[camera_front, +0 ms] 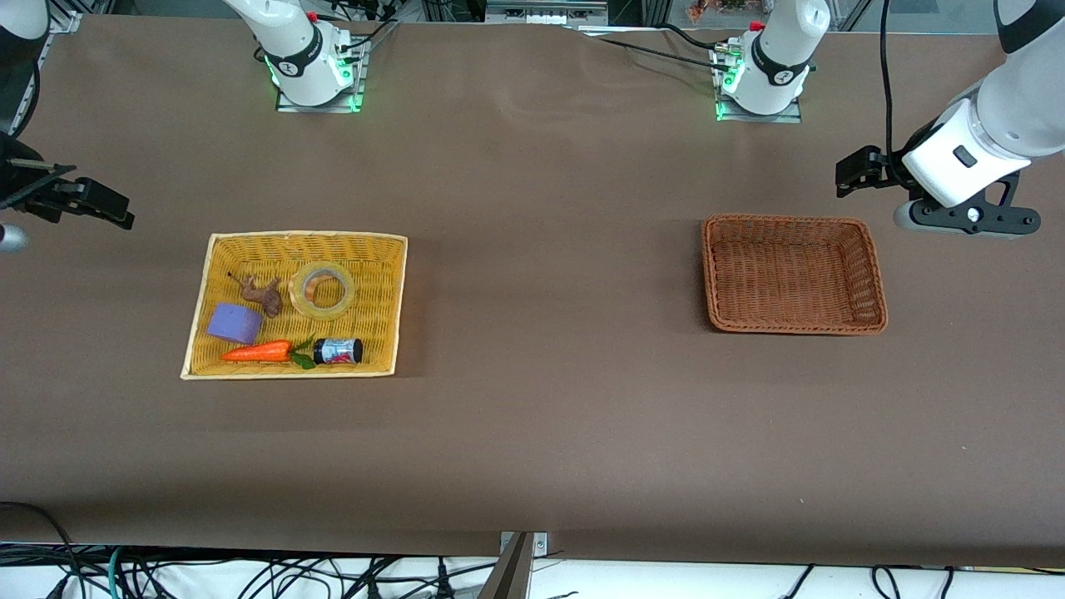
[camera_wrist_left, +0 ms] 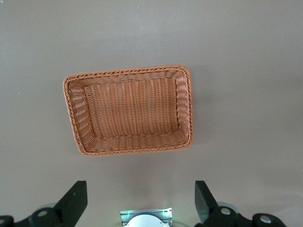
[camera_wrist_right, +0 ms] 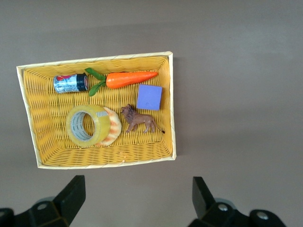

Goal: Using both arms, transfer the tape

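Toward the right arm's end of the bench sits a yellow woven rectangular basket (camera_front: 385, 249), and in it lies the translucent yellowish ring of packing tape (camera_front: 323, 289), flat, near a brown toy lion (camera_front: 265, 294); a purple block (camera_front: 235, 323), an orange toy carrot (camera_front: 258, 352) and a small black jar (camera_front: 338, 351) share it. The brown wicker basket (camera_front: 875, 274) holds nothing. Right gripper (camera_wrist_right: 137, 198) hovers wide open, gripping nothing, as does left gripper (camera_wrist_left: 141, 201), which is beside the wicker basket

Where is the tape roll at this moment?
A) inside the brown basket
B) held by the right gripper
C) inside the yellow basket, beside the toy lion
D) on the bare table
C: the tape lies in the yellow basket beside the toy lion; the brown basket holds nothing.
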Motion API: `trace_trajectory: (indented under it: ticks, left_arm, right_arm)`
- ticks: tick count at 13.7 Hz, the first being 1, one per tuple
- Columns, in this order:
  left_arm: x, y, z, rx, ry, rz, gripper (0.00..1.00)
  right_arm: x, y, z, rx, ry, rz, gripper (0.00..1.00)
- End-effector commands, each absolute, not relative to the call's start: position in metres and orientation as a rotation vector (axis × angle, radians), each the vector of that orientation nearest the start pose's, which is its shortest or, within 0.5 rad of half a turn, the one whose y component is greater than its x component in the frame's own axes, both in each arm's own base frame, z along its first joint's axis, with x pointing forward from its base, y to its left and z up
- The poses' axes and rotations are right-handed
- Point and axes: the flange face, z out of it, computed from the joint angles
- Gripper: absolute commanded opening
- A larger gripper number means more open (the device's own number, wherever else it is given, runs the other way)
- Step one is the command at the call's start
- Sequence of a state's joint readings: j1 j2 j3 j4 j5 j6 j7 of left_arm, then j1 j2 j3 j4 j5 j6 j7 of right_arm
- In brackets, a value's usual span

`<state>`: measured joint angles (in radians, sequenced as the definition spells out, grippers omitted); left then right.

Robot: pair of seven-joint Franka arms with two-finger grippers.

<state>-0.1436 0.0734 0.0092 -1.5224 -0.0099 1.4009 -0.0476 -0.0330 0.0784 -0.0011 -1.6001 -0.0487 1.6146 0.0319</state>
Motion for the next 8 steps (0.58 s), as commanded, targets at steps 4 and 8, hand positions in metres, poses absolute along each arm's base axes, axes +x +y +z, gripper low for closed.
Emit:
trace_trajectory:
  ticks: [4,8]
  left_arm:
    - [0.552,-0.077,0.601,-3.103,0.136,0.304,1.00]
    - [0.552,-0.077,0.601,-3.103,0.138,0.304,1.00]
  right_arm:
    - [0.634,0.040,0.446,-3.096,-0.006,0.227,1.00]
    - [0.653,0.065,0.390,-3.097,-0.055,0.211,1.00]
